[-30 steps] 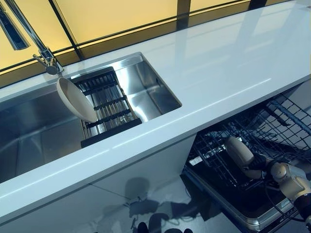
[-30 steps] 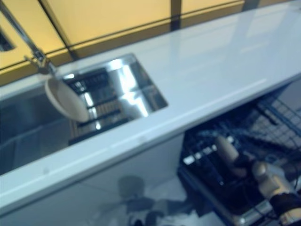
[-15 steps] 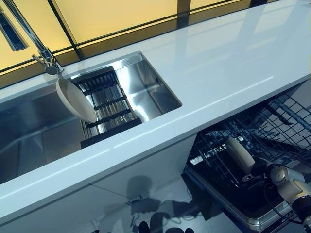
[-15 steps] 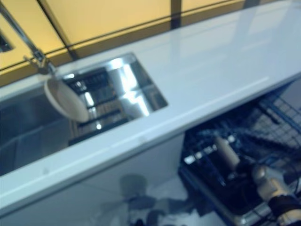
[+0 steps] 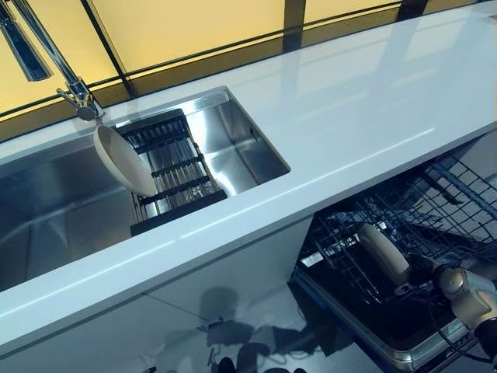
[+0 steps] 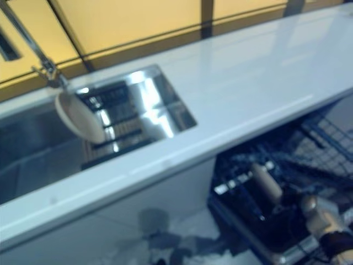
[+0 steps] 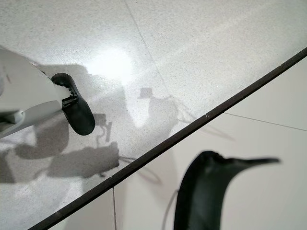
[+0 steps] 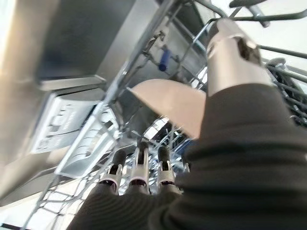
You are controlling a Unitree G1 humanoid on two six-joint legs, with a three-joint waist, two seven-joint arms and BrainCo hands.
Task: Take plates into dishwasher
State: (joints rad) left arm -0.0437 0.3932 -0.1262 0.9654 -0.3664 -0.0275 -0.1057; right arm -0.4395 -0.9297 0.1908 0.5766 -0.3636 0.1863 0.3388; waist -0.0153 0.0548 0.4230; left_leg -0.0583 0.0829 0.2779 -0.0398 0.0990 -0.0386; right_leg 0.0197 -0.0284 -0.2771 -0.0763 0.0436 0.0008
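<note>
Right hand (image 5: 464, 286) is low in the dishwasher's lower rack (image 5: 373, 233), fingers (image 8: 138, 165) and thumb open around the rim of a beige plate (image 5: 383, 252). The plate stands on edge just ahead of the hand, among the rack wires, tilted slightly. In the right wrist view the plate sits between the thumb on one face and the finger row on the other, but the hand is open, not pinching the rim. Whether the lower edge is seated between tines cannot be told.

Left hand: its wrist view shows only floor tiles and part of the hand; it is empty, but whether it is open or closed cannot be told.

Well beyond the right hand, up on the far side of the white counter (image 5: 349, 109), a second beige plate (image 5: 124, 160) leans upright against the black drying rack (image 5: 172, 171) in the steel sink (image 5: 46, 210), below the tap (image 5: 78, 97).

Handling judgement: the plates look rigid, glazed and smooth, likely moderately heavy and breakable. Slip risk at a rim pinch is real; contact with wires may chip. The second plate is best taken at its upper free rim, thumb on one face, fingers on the other.
</note>
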